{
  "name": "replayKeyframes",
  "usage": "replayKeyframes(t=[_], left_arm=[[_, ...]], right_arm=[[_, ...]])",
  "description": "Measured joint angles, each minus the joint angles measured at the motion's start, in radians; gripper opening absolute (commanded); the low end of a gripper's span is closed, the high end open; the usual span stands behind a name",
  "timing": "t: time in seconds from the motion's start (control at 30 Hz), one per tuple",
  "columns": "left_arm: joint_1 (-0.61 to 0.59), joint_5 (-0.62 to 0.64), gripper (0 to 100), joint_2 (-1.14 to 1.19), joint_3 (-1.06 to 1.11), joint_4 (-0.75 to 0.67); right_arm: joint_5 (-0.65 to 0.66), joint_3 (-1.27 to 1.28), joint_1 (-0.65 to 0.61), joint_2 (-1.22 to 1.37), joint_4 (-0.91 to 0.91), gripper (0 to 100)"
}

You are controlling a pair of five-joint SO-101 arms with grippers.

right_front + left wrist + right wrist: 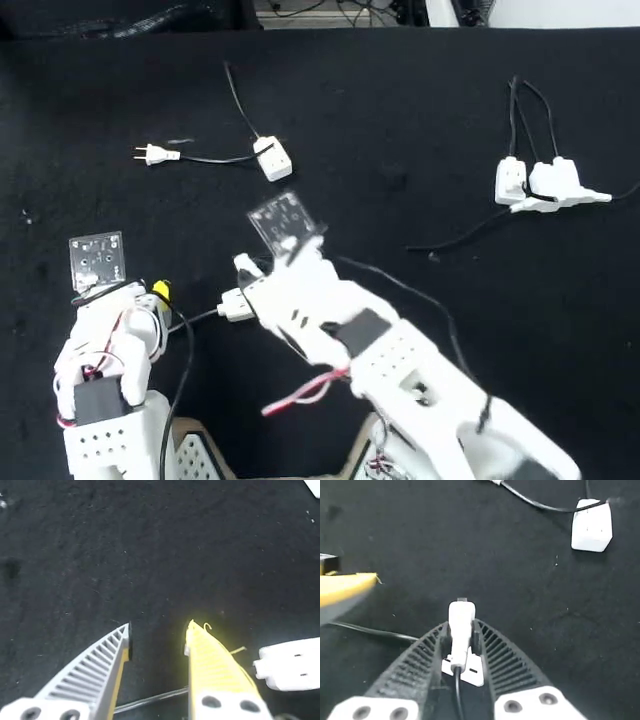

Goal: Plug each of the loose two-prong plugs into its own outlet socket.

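Observation:
My right gripper [460, 628] is shut on a white two-prong plug [459, 612], whose cord runs back between the fingers. Just beneath it lies a white outlet block [471, 672]. From above, that gripper [244, 268] sits at the table's middle front, over the outlet block [236, 306]. My left gripper [158, 630] hangs open over bare black cloth, with the same block's end [289, 665] beside its yellow finger [212, 665]. A second loose plug [150, 154] lies far left, corded to a white outlet cube [272, 158].
A cluster of white outlets and plugs [540, 183] with black cords lies at the right. Another thin cable [440, 240] crosses the cloth toward it. The left gripper [148, 292] stands close to the right arm. A black cord [150, 699] runs under the left fingers.

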Motion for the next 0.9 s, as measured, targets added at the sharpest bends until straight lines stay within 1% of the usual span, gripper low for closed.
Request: replayKeyframes(t=[0.13,0.37,0.5,0.67,0.9], left_arm=[[-0.003,0.0,19,0.002,0.0,0.0],[-0.003,0.0,19,0.002,0.0,0.0],[-0.003,0.0,19,0.002,0.0,0.0],[-0.003,0.0,19,0.002,0.0,0.0],[-0.003,0.0,19,0.002,0.0,0.0]], right_arm=[[0.015,-0.192,0.028,0.175,0.163,1.0],[0.037,-0.612,0.104,0.382,0.614,1.0],[0.037,-0.775,0.11,0.454,0.807,1.0],[0.04,-0.885,0.11,0.535,0.941,1.0],[0.04,-1.007,0.11,0.674,1.039,1.0]])
